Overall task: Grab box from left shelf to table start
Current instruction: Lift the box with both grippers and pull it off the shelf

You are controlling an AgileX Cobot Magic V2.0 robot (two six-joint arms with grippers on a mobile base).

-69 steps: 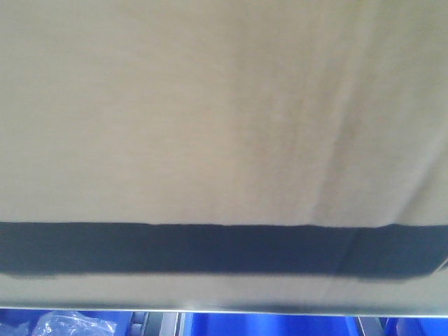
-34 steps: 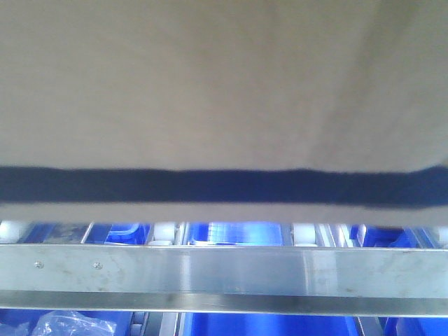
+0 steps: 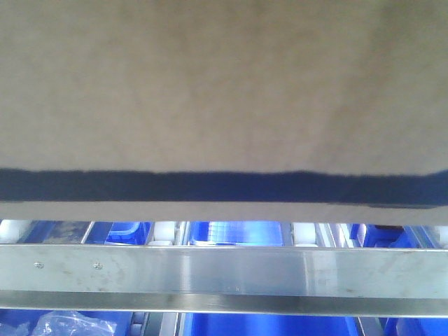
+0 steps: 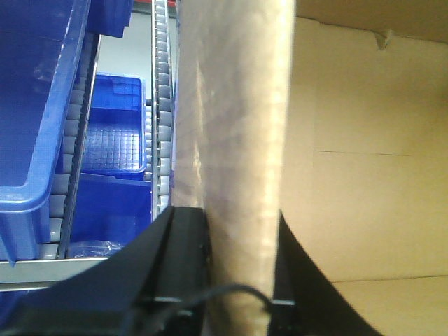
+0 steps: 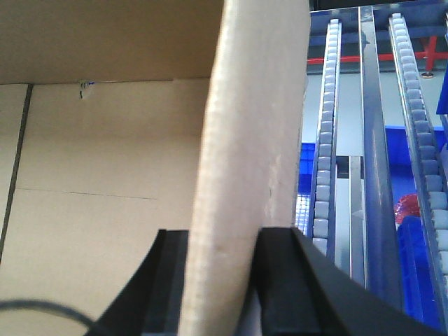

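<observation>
The brown cardboard box (image 3: 210,84) fills the upper part of the front view, with a dark printed band across its lower face. Its bottom edge hangs above the left shelf's brushed silver front rail (image 3: 224,269). In the left wrist view my left gripper (image 4: 241,231) is shut on the box's side wall (image 4: 238,126), one black finger inside and one outside. The right wrist view shows my right gripper (image 5: 220,248) shut on the opposite wall (image 5: 245,140) in the same way. The box's open interior (image 4: 364,154) shows beside each wall.
Blue plastic bins (image 3: 266,325) sit below the rail, one holding a clear plastic bag (image 3: 70,325). More blue bins (image 4: 35,105) stand at the left. White roller tracks (image 5: 325,140) and metal rails (image 5: 374,175) run along the shelf beside the box.
The box has risen in the front view. Two seconds ago it covered the rail; now the silver rail and the rollers behind it show beneath it. Both grippers still hold it.
</observation>
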